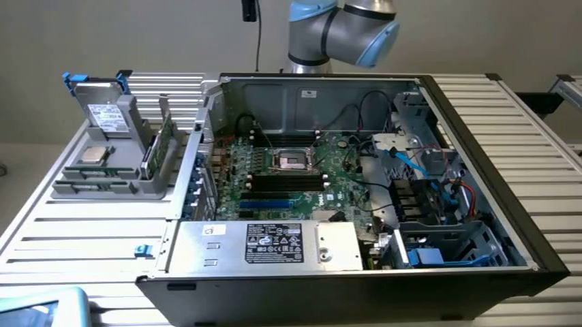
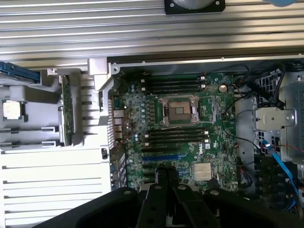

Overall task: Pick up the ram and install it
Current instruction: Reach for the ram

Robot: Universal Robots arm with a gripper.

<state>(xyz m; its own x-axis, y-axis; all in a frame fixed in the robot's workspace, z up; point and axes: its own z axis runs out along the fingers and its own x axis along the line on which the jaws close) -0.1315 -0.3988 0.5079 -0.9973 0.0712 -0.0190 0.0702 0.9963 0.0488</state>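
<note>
The black two-fingered gripper (image 2: 166, 179) hangs with its fingertips pressed together and nothing between them, above the green motherboard (image 2: 190, 152) inside the open black computer case (image 1: 318, 300), over the blue slots (image 2: 159, 156) near the board's edge. The ram (image 2: 69, 110), a slim green circuit-board strip, stands on its long edge in the grey plastic holder (image 1: 100, 187) on the ribbed metal desk (image 1: 82, 231), outside the case toward the desk's edge at the exterior view's left. A square silver processor chip (image 1: 94, 154) and a grey boxy drive (image 1: 109, 116) sit in the same holder, just beside it.
</note>
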